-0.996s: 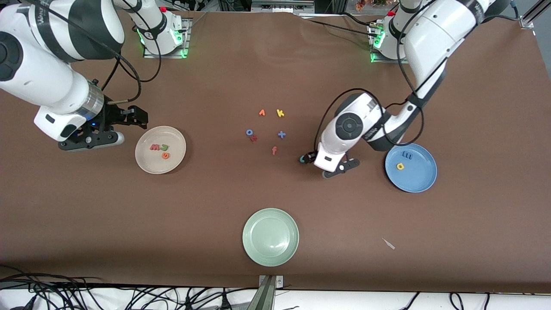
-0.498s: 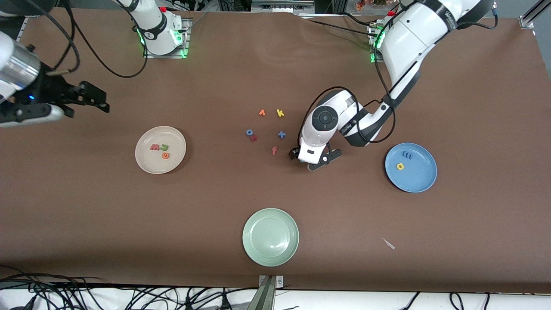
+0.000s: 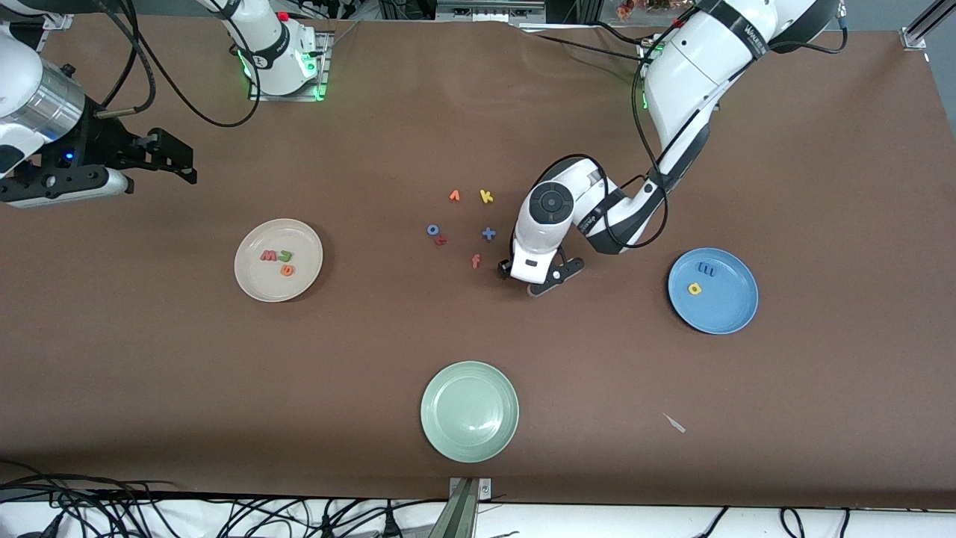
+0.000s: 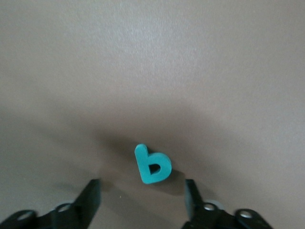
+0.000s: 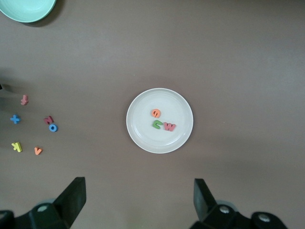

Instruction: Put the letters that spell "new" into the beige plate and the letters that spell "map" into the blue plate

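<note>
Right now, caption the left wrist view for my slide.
Left gripper open around the teal p lying on the brown table.

Teal p (image 4: 152, 165) flat on table

The table (image 3: 224, 388) has a brown cover. The pale green plate (image 3: 469, 411) is the landmark, at the edge nearest to the front camera. Farther from the camera than it lie loose letters (image 3: 463, 224) and a teal p (image 4: 152, 164). The beige plate (image 3: 246, 280) sits toward the right arm's end, the blue plate (image 3: 728, 310) toward the left arm's end. A small pale scrap (image 3: 674, 424) lies near the green plate.
</note>
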Robot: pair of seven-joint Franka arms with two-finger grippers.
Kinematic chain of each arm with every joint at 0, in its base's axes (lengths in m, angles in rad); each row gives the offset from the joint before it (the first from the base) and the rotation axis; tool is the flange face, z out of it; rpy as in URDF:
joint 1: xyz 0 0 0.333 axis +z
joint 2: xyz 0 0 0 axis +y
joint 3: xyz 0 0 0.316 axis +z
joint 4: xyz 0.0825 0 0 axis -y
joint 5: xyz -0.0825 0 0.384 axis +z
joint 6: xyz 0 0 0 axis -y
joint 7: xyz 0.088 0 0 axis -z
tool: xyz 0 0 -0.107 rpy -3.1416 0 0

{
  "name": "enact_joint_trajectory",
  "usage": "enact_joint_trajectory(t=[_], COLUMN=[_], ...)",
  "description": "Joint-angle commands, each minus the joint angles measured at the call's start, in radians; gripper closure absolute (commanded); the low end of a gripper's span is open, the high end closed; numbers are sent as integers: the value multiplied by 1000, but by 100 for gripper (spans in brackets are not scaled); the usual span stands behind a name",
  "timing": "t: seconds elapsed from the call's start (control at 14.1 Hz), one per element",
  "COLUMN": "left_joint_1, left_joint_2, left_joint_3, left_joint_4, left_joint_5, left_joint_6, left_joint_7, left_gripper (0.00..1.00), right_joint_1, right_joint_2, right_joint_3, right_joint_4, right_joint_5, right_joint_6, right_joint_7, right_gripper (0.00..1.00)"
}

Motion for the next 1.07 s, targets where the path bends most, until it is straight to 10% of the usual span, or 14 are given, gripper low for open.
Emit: enact_joint_trajectory(t=[0.0, 1.0], left_joint_1=[-4, -4], left_joint_2=[1, 4], left_joint_3=[10, 32], left_joint_4=[11, 11], left_joint_5=[-5, -4], left_joint_6=[2, 2], left_joint_7=[9, 46], left_gripper=[32, 65], right_joint_1=[-19, -8], right_joint_2=[3, 8], right_joint_3=[13, 24], right_joint_4=[23, 29], right_joint_5=[-24, -77], right_joint_6=[-57, -66], right_joint_7=[0, 9], right_gripper=[0, 0])
